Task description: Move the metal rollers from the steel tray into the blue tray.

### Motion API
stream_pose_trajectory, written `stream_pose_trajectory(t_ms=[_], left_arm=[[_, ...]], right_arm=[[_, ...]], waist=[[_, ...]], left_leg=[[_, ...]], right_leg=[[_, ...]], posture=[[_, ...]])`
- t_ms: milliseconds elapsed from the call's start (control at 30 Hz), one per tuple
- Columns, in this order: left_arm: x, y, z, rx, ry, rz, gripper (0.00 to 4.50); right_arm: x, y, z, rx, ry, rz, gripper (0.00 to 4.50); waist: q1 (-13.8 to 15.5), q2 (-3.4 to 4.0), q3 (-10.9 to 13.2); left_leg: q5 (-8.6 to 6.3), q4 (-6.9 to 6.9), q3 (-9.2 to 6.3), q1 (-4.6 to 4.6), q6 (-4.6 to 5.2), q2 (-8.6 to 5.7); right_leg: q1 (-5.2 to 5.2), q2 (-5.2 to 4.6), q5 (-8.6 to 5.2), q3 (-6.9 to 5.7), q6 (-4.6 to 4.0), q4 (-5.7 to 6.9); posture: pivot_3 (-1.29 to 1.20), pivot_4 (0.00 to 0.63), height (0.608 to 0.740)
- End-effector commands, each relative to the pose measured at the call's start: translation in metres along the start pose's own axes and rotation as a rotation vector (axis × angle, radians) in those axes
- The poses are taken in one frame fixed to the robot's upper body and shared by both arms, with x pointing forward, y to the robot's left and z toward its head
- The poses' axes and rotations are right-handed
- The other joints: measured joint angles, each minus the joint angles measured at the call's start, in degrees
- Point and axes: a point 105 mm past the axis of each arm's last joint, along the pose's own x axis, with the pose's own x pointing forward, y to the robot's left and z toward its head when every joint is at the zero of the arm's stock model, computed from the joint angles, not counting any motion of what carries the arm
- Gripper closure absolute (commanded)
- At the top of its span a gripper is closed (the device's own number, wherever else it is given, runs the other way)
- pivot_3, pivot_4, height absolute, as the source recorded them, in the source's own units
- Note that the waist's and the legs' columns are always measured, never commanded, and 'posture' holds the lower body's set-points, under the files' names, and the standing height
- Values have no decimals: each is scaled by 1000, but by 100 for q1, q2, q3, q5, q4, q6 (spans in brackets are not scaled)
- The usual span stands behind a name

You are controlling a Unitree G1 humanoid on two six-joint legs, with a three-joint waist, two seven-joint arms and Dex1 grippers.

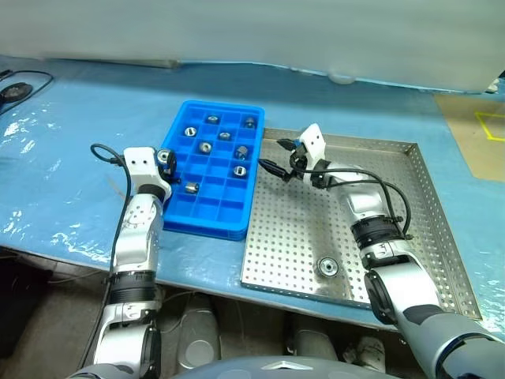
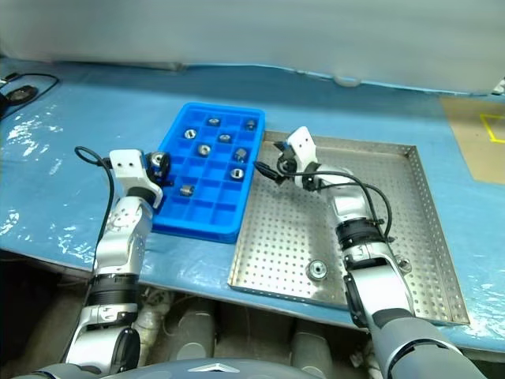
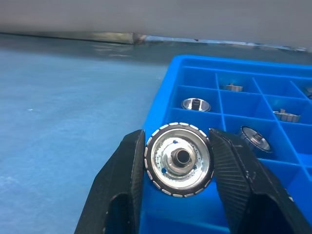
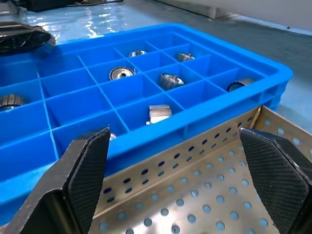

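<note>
Eight metal rollers [image 1: 225,136] sit in the blue tray [image 1: 207,216]; one lies in the steel tray [image 1: 410,181], much nearer me than the right tool [image 1: 278,155], which gapes wide and empty. The left tool [image 3: 178,161] clamps a tenth roller [image 3: 179,159], silvery, ridged, hollow-centred, at the blue tray's edge.

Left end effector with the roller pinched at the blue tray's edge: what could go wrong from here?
1. The left end effector grips the metal roller only by its rim, beside the blue tray's outer wall; released there, it may fall onto the blue sheet.
2. Several compartments already hold rollers, so it may double up.
3. The open right end effector sits low over the steel tray near the blue tray's wall and might nudge it.
</note>
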Motion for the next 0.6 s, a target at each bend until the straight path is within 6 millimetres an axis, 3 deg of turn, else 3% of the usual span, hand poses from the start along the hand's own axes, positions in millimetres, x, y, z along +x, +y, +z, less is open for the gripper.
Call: stream_pose_trajectory(t_ms=[33,167,267,467,600], left_arm=[[5,-4,10,-4,-35,-26,2826],[5,-4,5,-23,-19,-16,1474],[6,-15,9,-63,-37,-69,498],[6,-42,26,-103,-104,-237,498],[5,-52,35,-100,-143,-329,498]], right_arm=[[-6,-2,15,-44,-38,-5,53],[-10,0,20,-41,-46,5,53],[-10,6,25,-41,-55,32,53],[3,28,36,-39,-83,114,53],[-2,22,30,-43,-59,79,53]], waist=[[-18,0,0],[-48,0,0],[-87,0,0],[-140,0,0],[-153,0,0]], left_leg=[[0,0,0,-1,0,0],[1,-1,0,1,-1,1],[1,0,0,3,-2,0],[2,0,0,2,-3,0],[2,-2,0,0,-3,1]], right_leg=[[-1,0,0,1,0,0],[-3,2,0,2,0,1],[-2,2,0,3,0,2],[-3,1,0,3,0,3],[-5,2,0,2,0,2]], posture=[[154,150,740],[137,150,740],[132,150,740],[124,150,740],[101,150,740]])
